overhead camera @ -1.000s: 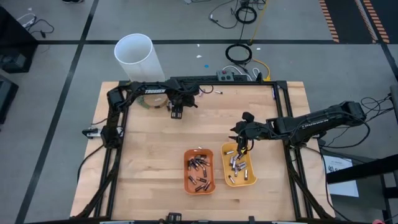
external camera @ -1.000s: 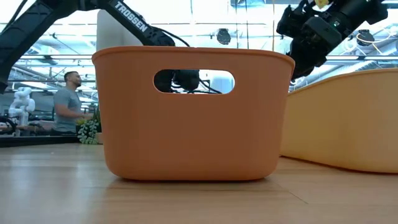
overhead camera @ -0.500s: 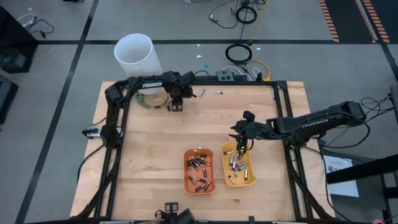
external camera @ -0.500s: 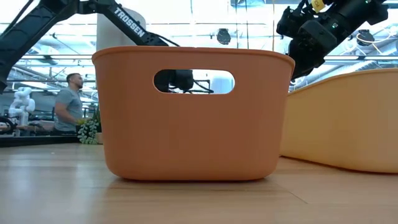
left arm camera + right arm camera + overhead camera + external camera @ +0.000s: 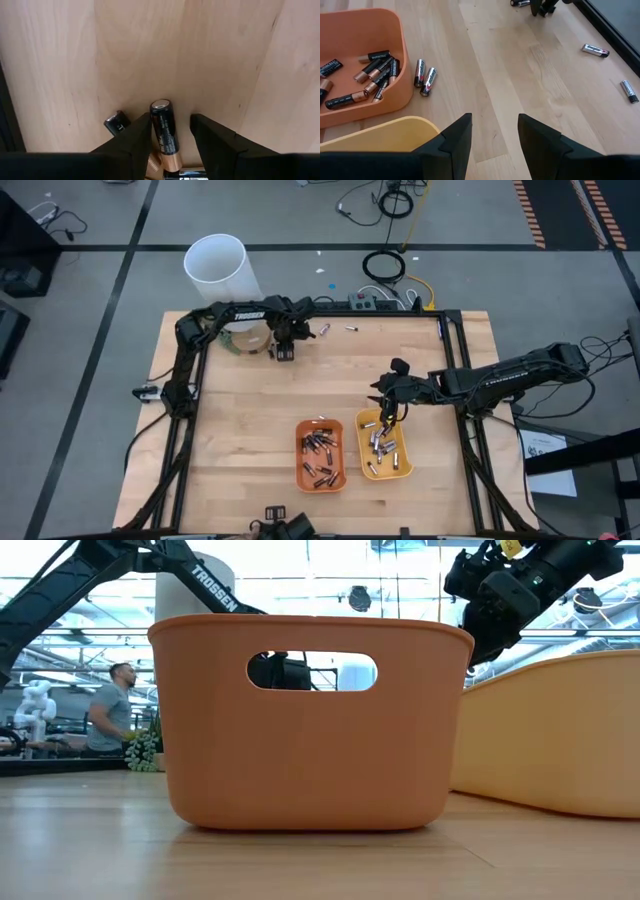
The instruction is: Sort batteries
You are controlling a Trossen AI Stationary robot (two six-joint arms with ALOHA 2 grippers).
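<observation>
Near the desk's [image 5: 230, 440] far edge, we see the left gripper [image 5: 169, 131] parted around a battery [image 5: 164, 130]; the right gripper [image 5: 494, 131] hangs open, empty, over the yellow tray [image 5: 401, 471].

Batteries [image 5: 318, 457] fill two trays (dark, coppery ends in orange), with strays [image 5: 425, 79] on the table.

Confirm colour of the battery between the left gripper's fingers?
Black with a coppery end; the battery shows best in the left wrist view.
</observation>
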